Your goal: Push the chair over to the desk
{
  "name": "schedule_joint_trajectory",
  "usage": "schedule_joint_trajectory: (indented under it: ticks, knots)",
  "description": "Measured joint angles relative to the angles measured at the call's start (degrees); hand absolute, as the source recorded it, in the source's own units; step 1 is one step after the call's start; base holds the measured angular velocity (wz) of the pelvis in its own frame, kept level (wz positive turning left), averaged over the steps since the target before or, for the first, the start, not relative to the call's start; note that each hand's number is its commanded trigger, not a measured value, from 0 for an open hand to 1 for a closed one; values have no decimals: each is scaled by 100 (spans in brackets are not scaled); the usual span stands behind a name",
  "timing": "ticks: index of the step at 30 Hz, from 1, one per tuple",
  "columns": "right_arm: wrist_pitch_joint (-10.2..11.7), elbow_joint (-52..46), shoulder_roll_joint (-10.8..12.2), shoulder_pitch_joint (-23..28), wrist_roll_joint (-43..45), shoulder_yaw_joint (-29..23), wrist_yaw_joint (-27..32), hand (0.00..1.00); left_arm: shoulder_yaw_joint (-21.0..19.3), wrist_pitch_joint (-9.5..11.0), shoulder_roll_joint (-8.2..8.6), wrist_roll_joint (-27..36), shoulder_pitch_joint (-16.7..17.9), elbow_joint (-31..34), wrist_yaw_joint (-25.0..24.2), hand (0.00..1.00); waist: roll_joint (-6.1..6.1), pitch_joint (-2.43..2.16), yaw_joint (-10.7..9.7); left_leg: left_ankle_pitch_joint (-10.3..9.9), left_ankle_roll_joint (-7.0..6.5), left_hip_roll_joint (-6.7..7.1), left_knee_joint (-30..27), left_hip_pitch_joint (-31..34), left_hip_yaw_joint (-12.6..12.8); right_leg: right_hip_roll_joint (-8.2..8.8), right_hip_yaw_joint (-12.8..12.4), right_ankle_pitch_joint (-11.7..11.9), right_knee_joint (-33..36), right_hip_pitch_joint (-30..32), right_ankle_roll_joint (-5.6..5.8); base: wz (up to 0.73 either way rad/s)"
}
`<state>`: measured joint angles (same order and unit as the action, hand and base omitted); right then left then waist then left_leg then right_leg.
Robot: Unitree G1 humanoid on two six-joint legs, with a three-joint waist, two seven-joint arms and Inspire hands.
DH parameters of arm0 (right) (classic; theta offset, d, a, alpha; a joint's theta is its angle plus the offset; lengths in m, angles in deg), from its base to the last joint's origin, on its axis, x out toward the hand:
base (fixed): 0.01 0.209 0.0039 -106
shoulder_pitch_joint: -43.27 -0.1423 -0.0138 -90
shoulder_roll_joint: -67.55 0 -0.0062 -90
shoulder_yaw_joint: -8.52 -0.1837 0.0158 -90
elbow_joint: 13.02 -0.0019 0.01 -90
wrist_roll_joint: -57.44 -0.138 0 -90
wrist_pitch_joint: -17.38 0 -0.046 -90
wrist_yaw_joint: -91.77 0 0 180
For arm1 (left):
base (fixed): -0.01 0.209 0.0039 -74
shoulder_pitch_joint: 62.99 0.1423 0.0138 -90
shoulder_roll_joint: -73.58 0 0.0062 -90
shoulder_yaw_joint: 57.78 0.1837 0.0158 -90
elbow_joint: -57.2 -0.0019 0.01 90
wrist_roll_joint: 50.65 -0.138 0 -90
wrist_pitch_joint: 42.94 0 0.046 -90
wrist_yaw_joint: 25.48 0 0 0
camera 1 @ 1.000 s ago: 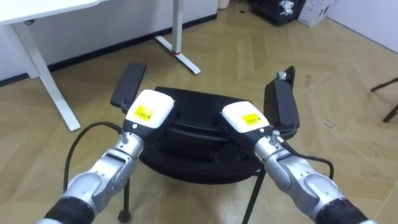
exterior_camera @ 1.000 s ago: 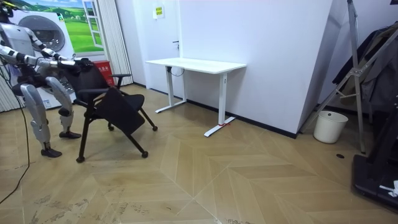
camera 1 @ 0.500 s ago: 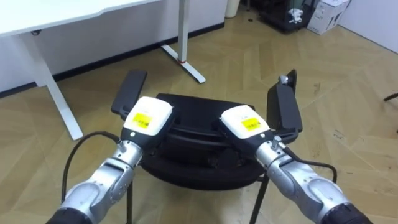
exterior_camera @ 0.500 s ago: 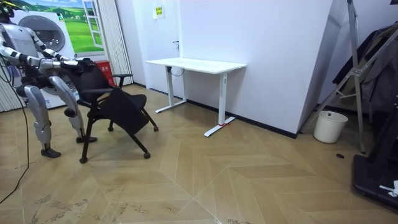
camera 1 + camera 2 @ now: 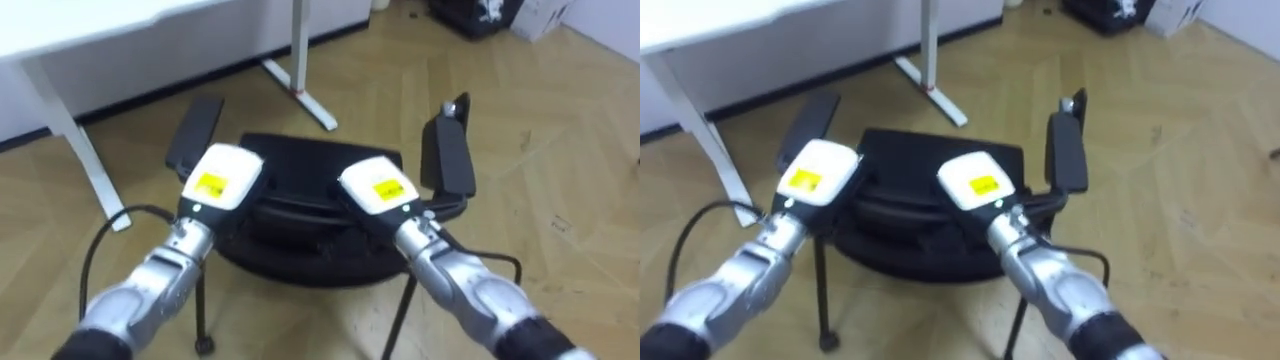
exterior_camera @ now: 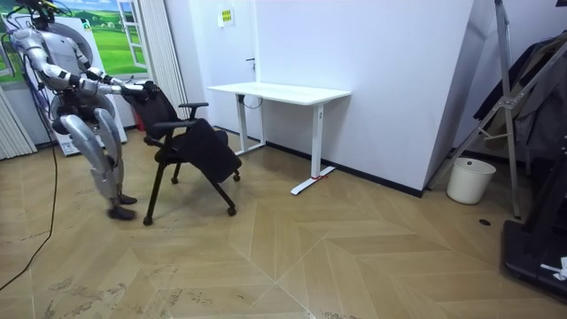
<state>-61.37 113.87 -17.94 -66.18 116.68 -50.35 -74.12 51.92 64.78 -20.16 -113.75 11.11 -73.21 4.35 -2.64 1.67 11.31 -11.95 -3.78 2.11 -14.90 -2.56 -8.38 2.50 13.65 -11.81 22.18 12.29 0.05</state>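
Toward the white desk (image 6: 279, 91), the chair (image 5: 300, 155) is sitting dead ahead of the left hand (image 5: 217, 180) and right hand (image 5: 377, 188); their grip I can't tell.

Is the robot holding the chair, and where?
The left hand and right hand sit on the chair, at the top of its back. Whether they grip or just press cannot be told.

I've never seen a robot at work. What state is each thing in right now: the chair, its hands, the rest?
Chair: upright on its legs on the wood floor, apart from the desk.
Left hand: at the top of the chair's back, left side.
Right hand: at the top of the chair's back, right side.
Desk: standing by the white wall.
Bin: upright on the floor by the wall.
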Motion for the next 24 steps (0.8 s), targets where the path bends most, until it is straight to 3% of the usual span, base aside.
schedule_joint_trajectory:
  ticks: [1,2,3,4,5,6,7,8,10,12,13,15,18,20,22,24]
  knots:
    - [30,40,29,11,-2,14,-34,100,2,0,-16,5,68,18,-4,100,-79,6,-114,-158,-9,85,-23,-167,-195,72,-165,260,-591,-8,24,96]
    - [48,49,28,20,-3,13,-56,100,2,-6,-4,12,98,22,-10,100,-94,9,-173,-263,4,101,-103,-241,-261,146,-284,473,-714,-9,21,83]
    - [80,55,13,35,-2,11,-113,100,-10,-33,38,43,166,26,-27,100,-71,-43,-191,-528,94,69,-346,-309,-341,85,-407,761,-589,-37,-24,52]
    - [90,36,-14,-24,1,3,-182,100,-32,-70,57,69,179,45,-27,100,-29,-99,-152,-750,223,2,-577,-310,-365,-39,-422,804,-357,-26,-72,38]
    - [89,39,-24,-78,-9,0,-235,100,-36,-112,71,101,178,52,-27,100,22,-112,-158,-824,283,-64,-636,-315,-379,-86,-368,800,-281,-26,-115,36]
    - [88,45,-29,-190,-9,-39,-354,100,-59,-198,117,131,161,64,-28,100,74,-120,-168,-918,401,-233,-680,-313,-291,-123,-186,796,-163,-40,-264,50]
    - [89,29,-42,-266,13,-100,-441,100,-89,-245,172,132,101,54,-29,100,72,-116,-216,-983,515,-386,-700,-319,-188,-226,-186,731,-15,-26,-442,58]
    - [88,24,-61,-304,27,-116,-465,100,-94,-257,188,131,56,34,-34,100,82,-119,-215,-1016,578,-480,-760,-312,-90,-288,-196,664,59,-25,-509,55]
    - [79,75,-68,-422,58,-154,-553,100,-119,-297,240,102,-54,-6,-92,100,-14,-53,-112,-966,699,-699,-1654,-65,534,-400,-265,288,391,-84,-661,40]
    - [88,106,-66,-420,86,-153,-559,100,-128,-291,268,94,-51,-34,-119,100,-38,-24,-2,-795,823,-878,-2424,158,694,-435,-171,66,565,-255,-741,28]
    - [119,139,-64,-412,90,-153,-557,100,-128,-277,275,94,-32,-51,-125,100,-44,-11,-2,-612,826,-995,-2861,316,719,-441,-51,-72,617,-391,-846,35]
    - [153,148,-82,-413,79,-155,-547,100,-128,-274,278,95,-42,-59,-124,100,-78,8,4,-415,842,-1181,-3220,470,865,-428,157,-241,638,-546,-917,55]
    - [160,230,-88,-482,22,-154,-464,100,-122,-301,286,91,-79,-71,-121,100,-242,75,14,-428,859,-1247,-2977,699,1005,-327,471,-346,467,-769,-1026,47]
    - [160,251,-89,-491,13,-140,-436,100,-118,-321,293,47,-88,-97,-56,100,-362,60,3,-433,857,-1247,-2549,848,1132,-274,625,-345,248,-897,-1045,45]
    - [161,255,-103,-487,1,-129,-432,100,-118,-347,332,7,-83,-121,10,100,-435,53,-7,-356,940,-1241,-1739,909,1285,-255,768,-339,5,-1085,-1055,36]
    - [164,212,-148,-489,2,-130,-433,100,-118,-400,373,-32,-76,-77,44,100,-431,17,1,-258,1015,-1210,-1128,1015,1427,-254,833,-338,-156,-1152,-1058,23]
